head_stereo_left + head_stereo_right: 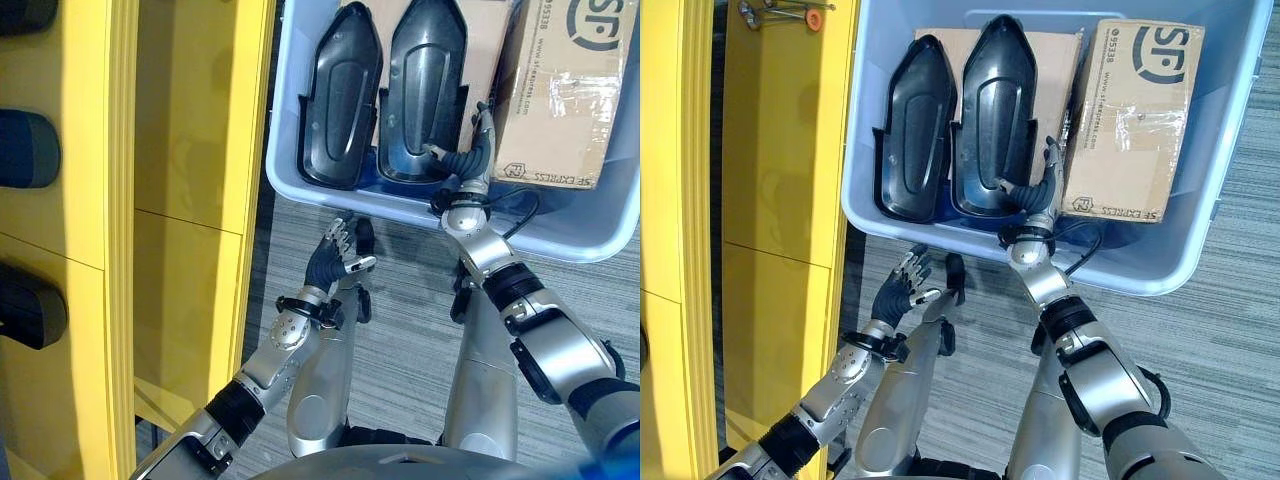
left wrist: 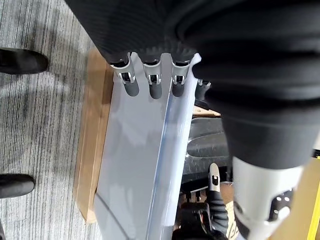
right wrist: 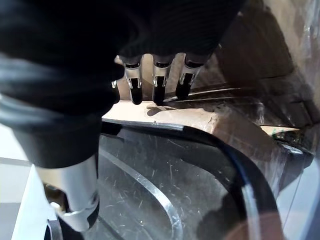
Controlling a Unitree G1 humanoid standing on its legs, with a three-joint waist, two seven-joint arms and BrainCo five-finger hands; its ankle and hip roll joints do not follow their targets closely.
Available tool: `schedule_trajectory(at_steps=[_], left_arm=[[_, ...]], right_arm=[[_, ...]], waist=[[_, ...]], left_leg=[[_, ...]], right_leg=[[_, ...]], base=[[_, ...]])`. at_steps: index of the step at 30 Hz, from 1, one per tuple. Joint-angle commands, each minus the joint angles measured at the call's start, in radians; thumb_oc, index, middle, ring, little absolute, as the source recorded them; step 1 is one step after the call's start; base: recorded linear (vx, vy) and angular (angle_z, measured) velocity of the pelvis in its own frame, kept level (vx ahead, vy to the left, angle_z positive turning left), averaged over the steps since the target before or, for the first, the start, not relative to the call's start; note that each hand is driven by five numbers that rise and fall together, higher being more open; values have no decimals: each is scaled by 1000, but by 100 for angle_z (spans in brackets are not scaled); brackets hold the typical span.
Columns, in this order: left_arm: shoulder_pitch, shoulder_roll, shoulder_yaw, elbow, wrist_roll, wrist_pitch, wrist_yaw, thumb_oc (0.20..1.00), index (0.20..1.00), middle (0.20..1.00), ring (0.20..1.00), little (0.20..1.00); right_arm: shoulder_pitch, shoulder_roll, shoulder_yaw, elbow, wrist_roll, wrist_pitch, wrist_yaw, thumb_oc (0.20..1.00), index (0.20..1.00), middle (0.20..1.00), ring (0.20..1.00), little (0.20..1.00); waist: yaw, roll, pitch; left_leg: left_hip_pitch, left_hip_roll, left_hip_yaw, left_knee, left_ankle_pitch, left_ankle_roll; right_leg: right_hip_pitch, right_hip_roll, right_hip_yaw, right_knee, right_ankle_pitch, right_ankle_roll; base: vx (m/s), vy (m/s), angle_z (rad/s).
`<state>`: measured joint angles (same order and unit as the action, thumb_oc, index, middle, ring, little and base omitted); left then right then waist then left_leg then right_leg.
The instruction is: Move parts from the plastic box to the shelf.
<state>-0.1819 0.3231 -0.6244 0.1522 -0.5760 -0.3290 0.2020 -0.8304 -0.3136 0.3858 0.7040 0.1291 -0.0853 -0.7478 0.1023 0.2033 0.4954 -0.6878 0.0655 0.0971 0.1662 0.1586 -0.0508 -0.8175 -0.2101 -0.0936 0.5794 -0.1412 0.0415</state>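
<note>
**Right robot hand inside the box beside a black part, left robot hand waiting outside**

The right robot hand (image 1: 1038, 185) reaches over the near rim of the pale blue translucent plastic box (image 1: 1160, 275) and sits inside it, in the gap between the right-hand long black moulded plastic part (image 1: 997, 110) and the brown taped cardboard carton (image 1: 1135, 115). In the right wrist view its fingers (image 3: 159, 82) hang fairly straight and spread, their dark tips just above the part's edge and a strip of flat brown cardboard sheet (image 3: 165, 116); they are not curled round anything, and whether they touch the part cannot be told.

The left robot hand (image 1: 340, 258) hovers outside the box, just in front of its near wall, over the grey striped carpet floor (image 1: 400, 330). Its fingers are loosely bent and it holds nothing.

Both black parts lie in the box, side by side on the cardboard sheet; the second long black moulded plastic part (image 1: 912, 125) is on the left of the first, next to the box's left wall. The yellow shelf unit (image 1: 195, 150) stands just left of the box, with dark rounded objects (image 1: 25, 148) at its far left side.
</note>
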Motion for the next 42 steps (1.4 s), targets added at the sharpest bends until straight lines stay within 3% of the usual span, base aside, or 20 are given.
schedule_trajectory(at_steps=[1,7,13,15,16,17,19,21,22,25,27,32,38,42], left_arm=[[-38,6,9,-58,23,-11,-7,1000,1000,1000,1000,1000],[-42,9,9,-71,19,4,-7,1000,1000,1000,1000,1000],[-46,17,10,-77,18,22,-16,1000,1000,1000,1000,1000],[-48,24,11,-77,7,21,-26,1000,1000,1000,1000,1000],[-48,27,9,-77,10,20,-28,1000,1000,1000,1000,1000],[-52,27,9,-74,11,21,-31,1000,1000,1000,1000,1000],[-53,30,9,-77,6,26,-33,1000,1000,1000,1000,1000],[-56,34,6,-79,1,28,-36,1000,1000,1000,1000,1000],[-55,44,2,-79,-3,27,-41,1000,1000,1000,1000,1000],[-55,48,1,-80,-4,22,-52,1000,1000,1000,1000,1000],[-51,51,-4,-76,-1,8,-60,1000,1000,1000,1000,1000],[-50,61,-13,-66,-4,-6,-63,1000,1000,1000,1000,1000],[-46,65,-26,-60,6,-30,-67,1000,1000,1000,1000,1000],[-39,63,-28,-45,13,-56,-67,1000,1000,1000,1000,1000]], right_arm=[[-37,-5,-36,25,128,-10,27,1000,1000,1000,1000,1000],[-54,-17,-40,63,76,34,44,1000,1000,1000,1000,1000],[-87,-44,-2,102,4,148,70,1000,1000,1000,1000,1000],[-107,-54,9,130,3,178,92,611,611,611,611,611],[-120,-56,19,150,46,212,106,592,592,592,592,592],[-132,-57,25,181,96,222,108,332,332,332,332,332],[-147,-67,26,237,80,223,120,200,200,200,200,200],[-170,-82,37,272,12,231,123,200,200,200,200,200],[-197,-100,54,295,-95,293,148,200,200,200,200,200],[-220,-113,98,318,-196,357,177,200,200,200,200,200],[-235,-123,155,356,-116,432,171,200,200,200,200,200],[-247,-133,145,458,-98,462,158,200,200,200,200,200],[-243,-145,141,507,-148,440,130,200,200,200,200,200],[-234,-148,148,480,-137,317,11,200,200,200,200,200]], waist=[[17,19,25],[21,20,25],[28,21,25],[32,22,25],[36,24,25],[40,24,25],[46,27,25],[51,32,25],[58,35,25],[65,37,25],[73,39,25],[82,46,25],[86,51,25],[78,50,25]], left_leg=[[-56,-32,48,137,-106,21],[-66,-33,45,149,-109,23],[-72,-37,37,157,-111,25],[-74,-39,33,161,-113,25],[-75,-39,33,164,-114,26],[-76,-41,30,167,-115,26],[-79,-41,28,172,-118,27],[-82,-43,28,174,-119,28],[-86,-45,25,178,-120,30],[-94,-47,22,182,-119,32],[-97,-48,19,178,-116,33],[-97,-50,18,183,-121,37],[-91,-54,12,174,-118,40],[-52,-55,9,137,-106,39]], right_leg=[[37,13,-118,-76,81,-15],[30,12,-117,-63,76,-17],[25,11,-117,-52,73,-18],[26,8,-119,-49,72,-17],[25,7,-120,-46,72,-18],[25,5,-122,-44,71,-19],[25,2,-125,-37,67,-20],[22,-1,-128,-31,65,-20],[19,-6,-132,-26,65,-18],[14,-9,-137,-22,67,-17],[16,-11,-144,-25,69,-17],[18,-14,-148,-18,65,-17],[26,-10,-150,-26,66,-17],[63,3,-141,-63,77,-14]], base=[[0,0,0],[0,0,0],[0,0,0],[0,0,0],[0,0,0],[0,0,0],[0,0,0],[0,0,0],[0,0,0],[0,-13,5],[5,-18,12],[2,-2,1],[-3,-17,2],[-2,-15,4]])
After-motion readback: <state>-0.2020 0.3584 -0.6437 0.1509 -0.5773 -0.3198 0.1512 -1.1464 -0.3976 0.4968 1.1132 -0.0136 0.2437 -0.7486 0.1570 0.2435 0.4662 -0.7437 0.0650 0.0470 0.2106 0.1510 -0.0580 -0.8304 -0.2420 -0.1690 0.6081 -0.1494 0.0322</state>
